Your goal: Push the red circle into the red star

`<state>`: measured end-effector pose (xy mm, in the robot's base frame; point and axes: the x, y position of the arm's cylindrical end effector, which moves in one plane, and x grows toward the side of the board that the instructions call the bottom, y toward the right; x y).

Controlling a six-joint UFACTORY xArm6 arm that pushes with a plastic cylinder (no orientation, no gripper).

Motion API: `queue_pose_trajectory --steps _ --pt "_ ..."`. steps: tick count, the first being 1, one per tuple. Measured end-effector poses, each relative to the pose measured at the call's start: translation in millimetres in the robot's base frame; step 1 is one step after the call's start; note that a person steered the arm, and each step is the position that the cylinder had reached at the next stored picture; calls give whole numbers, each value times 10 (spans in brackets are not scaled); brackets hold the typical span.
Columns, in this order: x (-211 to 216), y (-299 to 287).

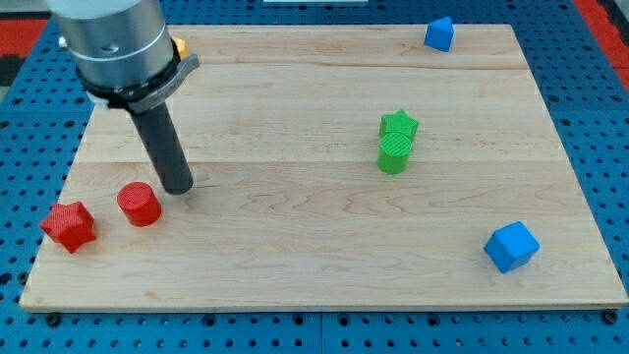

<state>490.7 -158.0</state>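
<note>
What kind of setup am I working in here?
Probably a lab test bench: a wooden board on a blue perforated base, with small blocks like the red circle and red star.

arm housing [113, 44]: cut off at view's top | small blue block [439, 33]: shape unclear

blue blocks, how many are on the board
2. One blue block sits at the view's top right edge; the other blue block lies at the view's lower right. None looks hidden.
</note>
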Motion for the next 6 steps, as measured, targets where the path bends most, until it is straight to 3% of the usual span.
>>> queue_pose_trajectory --steps 4,5,6 --pt "263 -300" --pt "309 558" --pt "781 1753"
